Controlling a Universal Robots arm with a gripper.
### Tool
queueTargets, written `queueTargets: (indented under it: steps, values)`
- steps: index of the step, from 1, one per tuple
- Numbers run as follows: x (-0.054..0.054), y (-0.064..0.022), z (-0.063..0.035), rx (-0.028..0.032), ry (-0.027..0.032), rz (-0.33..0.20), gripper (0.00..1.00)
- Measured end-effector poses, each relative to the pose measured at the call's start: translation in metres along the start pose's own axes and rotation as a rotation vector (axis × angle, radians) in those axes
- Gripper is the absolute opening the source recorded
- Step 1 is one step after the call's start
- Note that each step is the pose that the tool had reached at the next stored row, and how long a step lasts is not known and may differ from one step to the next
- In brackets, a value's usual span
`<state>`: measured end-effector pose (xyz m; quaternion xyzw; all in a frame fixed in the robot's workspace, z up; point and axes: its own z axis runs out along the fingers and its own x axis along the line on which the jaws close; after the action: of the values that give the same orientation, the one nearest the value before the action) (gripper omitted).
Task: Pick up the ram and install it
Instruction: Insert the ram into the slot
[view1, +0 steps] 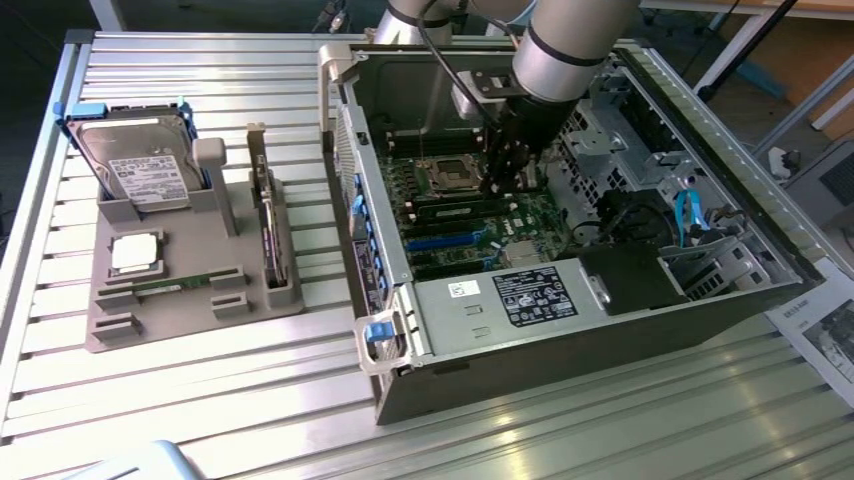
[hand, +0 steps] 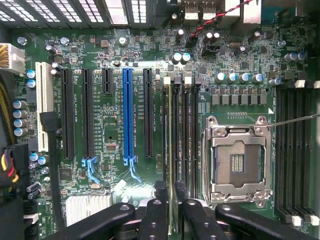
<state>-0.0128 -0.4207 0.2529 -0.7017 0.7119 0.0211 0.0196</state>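
Wrist view: the ram (hand: 170, 145) stands edge-on, only a thin pale line over the memory slots (hand: 186, 140); the gripper (hand: 172, 217) is clamped on it; whether it is seated, I cannot tell; in the exterior view it shows as a dark and green strip, with the processor socket (view1: 447, 172) at twelve o'clock.

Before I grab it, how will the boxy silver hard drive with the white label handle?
The silver hard drive looks metal-cased: probably stiff, heavy for its size. Standing on edge in the grey holder, it might tip if pushed.
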Motion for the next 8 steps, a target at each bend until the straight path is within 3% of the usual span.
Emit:
queueTargets:
  steps: [8]
  values:
    - [-0.001,0.0,-0.016,-0.0001,0.0046,0.0,0.19]
